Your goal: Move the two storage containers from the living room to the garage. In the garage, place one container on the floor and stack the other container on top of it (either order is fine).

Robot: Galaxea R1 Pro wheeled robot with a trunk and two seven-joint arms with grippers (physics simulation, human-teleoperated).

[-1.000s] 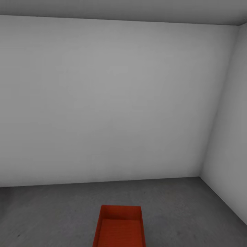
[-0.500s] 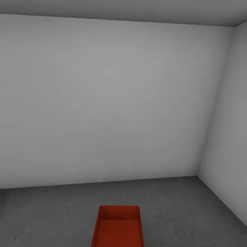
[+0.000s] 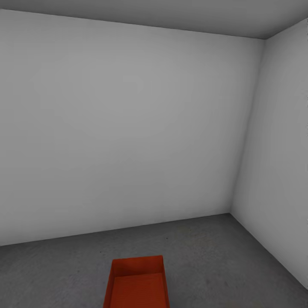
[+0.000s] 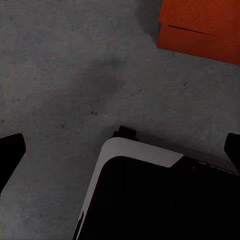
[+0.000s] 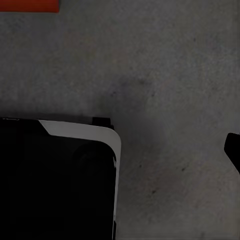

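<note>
Two red-orange open-topped storage containers sit stacked on the garage's dark grey concrete floor (image 3: 214, 256), at the bottom of the head view in front of me. In the left wrist view their outer walls show with a thin dark gap between them. My left gripper (image 4: 121, 150) hangs open over bare concrete, well apart from the containers, with dark fingertips (image 4: 10, 150) at both edges of that view. The right wrist view catches a sliver of the containers (image 5: 27, 5) and one fingertip (image 5: 233, 149) of my right gripper, set wide with nothing in it.
A plain white-grey wall (image 3: 128, 128) faces me and meets a side wall (image 3: 282, 149) in a corner at the right. My own black, white-edged base (image 4: 160, 200) shows low in both wrist views. Bare concrete lies around the containers.
The head view has swung to the right, so the wall corner and the containers sit further left in the picture. The containers themselves have not moved on the floor.
</note>
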